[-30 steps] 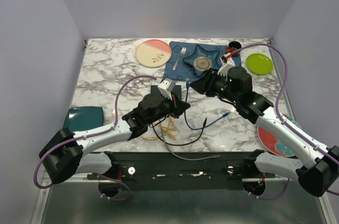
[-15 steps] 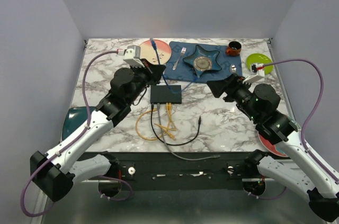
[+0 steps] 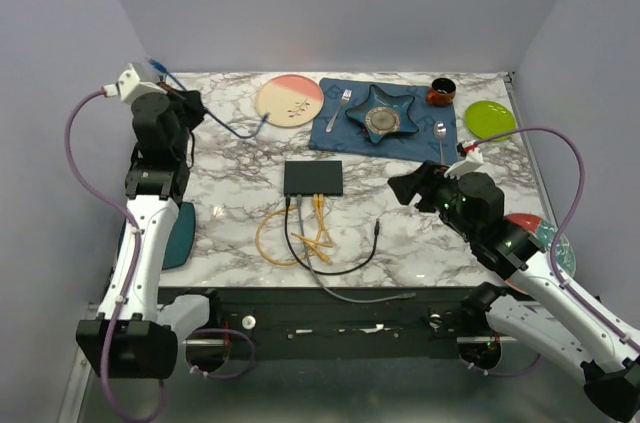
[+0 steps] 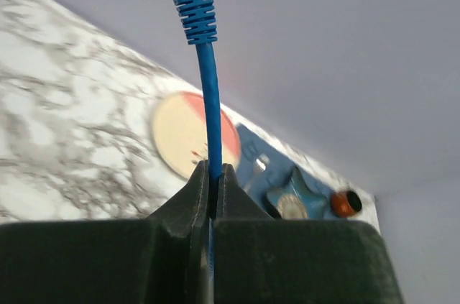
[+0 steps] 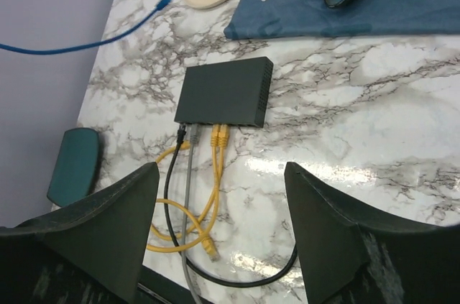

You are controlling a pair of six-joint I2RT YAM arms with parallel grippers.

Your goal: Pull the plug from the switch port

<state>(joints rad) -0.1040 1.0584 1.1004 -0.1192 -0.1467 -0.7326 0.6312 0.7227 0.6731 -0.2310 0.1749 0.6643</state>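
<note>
The switch (image 3: pixel 313 178) is a flat black box in the middle of the marble table; it also shows in the right wrist view (image 5: pixel 226 92). A black, a grey and two yellow cables (image 5: pixel 218 135) are plugged into its near edge. My left gripper (image 3: pixel 194 107) is raised at the far left, shut on a blue cable (image 4: pixel 210 113). One blue plug (image 4: pixel 192 2) sticks up past the fingers. The cable's other end (image 5: pixel 167 0) hangs free in the air by the pink plate. My right gripper (image 5: pixel 221 169) is open and empty, held above the table to the right of the switch (image 3: pixel 400 186).
A pink plate (image 3: pixel 290 100), a blue placemat (image 3: pixel 335 133) with a star dish (image 3: pixel 381 111), fork and spoon, a small red cup (image 3: pixel 441 92) and a green plate (image 3: pixel 490 120) line the back. A teal plate (image 3: pixel 180 233) lies left, a red-and-teal plate (image 3: pixel 535 233) right.
My left arm has swung from the switch up to the far left, carrying the blue cable away from it. My right arm has drawn back to the right and towards the near edge.
</note>
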